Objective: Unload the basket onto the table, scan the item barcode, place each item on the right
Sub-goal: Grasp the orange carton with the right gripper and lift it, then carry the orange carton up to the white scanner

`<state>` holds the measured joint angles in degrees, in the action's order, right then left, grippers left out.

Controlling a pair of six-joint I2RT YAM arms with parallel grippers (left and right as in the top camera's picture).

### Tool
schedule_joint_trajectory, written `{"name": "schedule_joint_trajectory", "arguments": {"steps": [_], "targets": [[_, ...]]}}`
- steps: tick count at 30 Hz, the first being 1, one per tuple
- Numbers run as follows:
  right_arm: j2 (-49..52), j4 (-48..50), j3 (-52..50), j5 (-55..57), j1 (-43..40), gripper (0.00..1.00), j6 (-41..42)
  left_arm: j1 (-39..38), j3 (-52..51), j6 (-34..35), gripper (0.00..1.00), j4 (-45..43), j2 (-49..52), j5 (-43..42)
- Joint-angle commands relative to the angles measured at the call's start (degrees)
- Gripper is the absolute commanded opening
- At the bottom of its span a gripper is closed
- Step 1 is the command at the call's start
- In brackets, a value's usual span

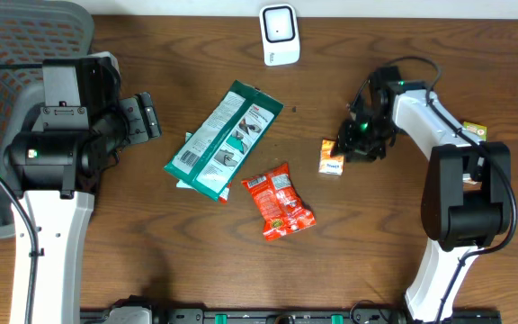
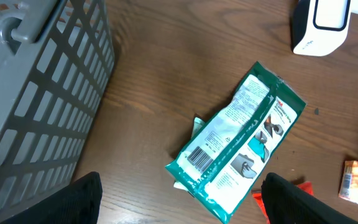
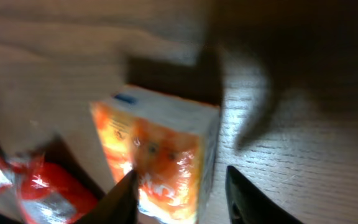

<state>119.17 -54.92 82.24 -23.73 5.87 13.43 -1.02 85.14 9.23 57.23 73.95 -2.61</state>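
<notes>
A small orange box (image 1: 332, 157) lies on the wooden table right of the middle. My right gripper (image 1: 358, 142) is down at its right end. In the right wrist view the orange box (image 3: 160, 155) stands between the fingers of my right gripper (image 3: 179, 177). The left finger touches it, and a gap shows between the box and the right finger. A white scanner (image 1: 279, 34) stands at the far edge, also seen as the scanner (image 2: 322, 25) in the left wrist view. My left gripper (image 1: 142, 117) hovers open and empty at the left; its wrist camera shows this left gripper (image 2: 182, 186) spread wide.
A green packet (image 1: 225, 139) with a barcode lies mid-table, the same green packet (image 2: 241, 143) being ahead of my left gripper. A red snack bag (image 1: 279, 200) lies below it. A grey basket (image 1: 7, 63) fills the far left corner. A small yellow item (image 1: 473, 131) sits behind the right arm.
</notes>
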Motion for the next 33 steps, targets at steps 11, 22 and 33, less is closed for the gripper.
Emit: {"name": "schedule_joint_trajectory", "arguments": {"steps": [11, 22, 33], "targets": [[-2.5, 4.0, -1.9, -0.8, 0.4, 0.05, -0.9, 0.0, 1.1, 0.5, 0.83, 0.2, 0.2, 0.5], [-15.1, 3.8, -0.7, 2.1, 1.0, 0.01, -0.5, 0.0, 1.1, 0.5, 0.83, 0.2, 0.2, 0.5], [-9.9, -25.6, 45.4, 18.9, 4.4, 0.01, 3.0, 0.0, 1.1, 0.5, 0.83, 0.2, 0.2, 0.5]]}}
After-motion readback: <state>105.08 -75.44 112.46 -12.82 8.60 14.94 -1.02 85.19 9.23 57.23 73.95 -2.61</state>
